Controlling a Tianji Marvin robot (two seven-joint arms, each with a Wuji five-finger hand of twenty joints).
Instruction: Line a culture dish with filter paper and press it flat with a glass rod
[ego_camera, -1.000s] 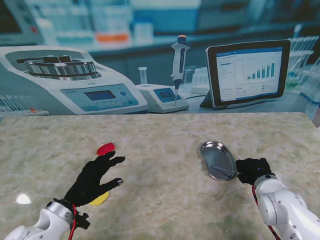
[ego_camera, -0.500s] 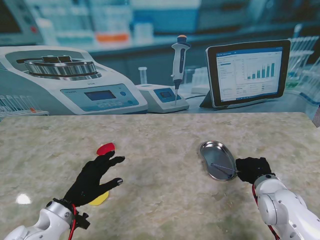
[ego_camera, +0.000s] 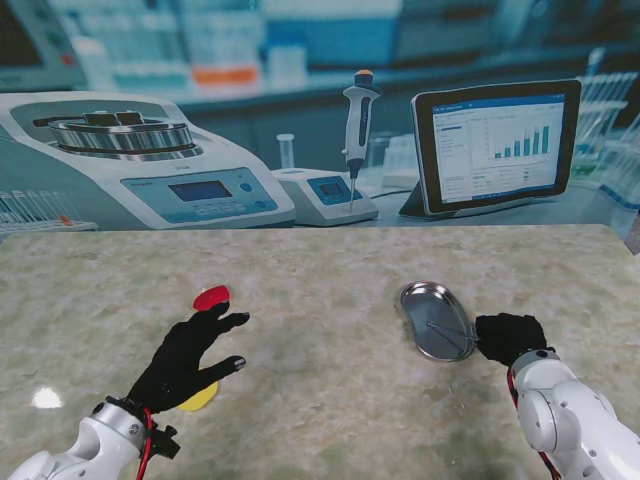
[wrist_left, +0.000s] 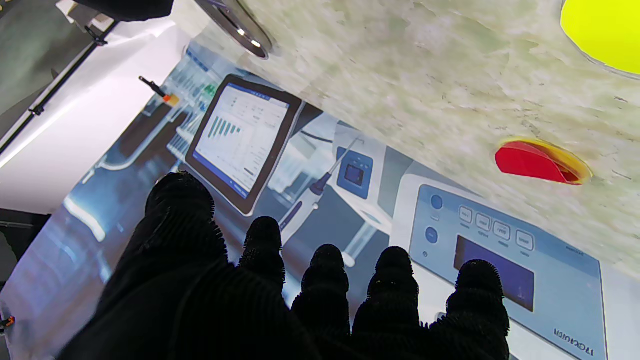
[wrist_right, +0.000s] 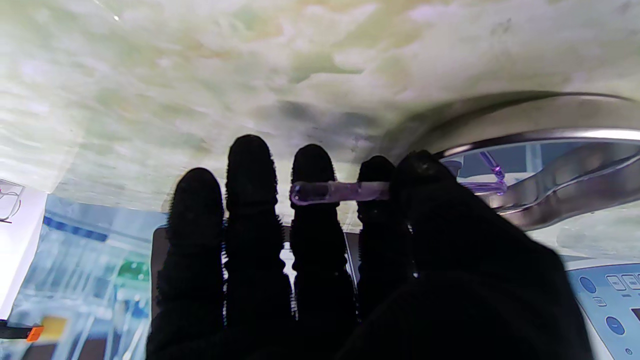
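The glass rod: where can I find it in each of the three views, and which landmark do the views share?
Stand view: the glass rod lies across the metal tray, its near end at the right hand.
Left wrist view: the rod is not visible; only the tray's rim shows.
Right wrist view: the rod sits between the thumb and fingers, running to the tray.
Shared landmark: the metal tray.

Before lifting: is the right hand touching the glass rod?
Touching. In the right wrist view the rod is pinched between the right hand's thumb and fingers.
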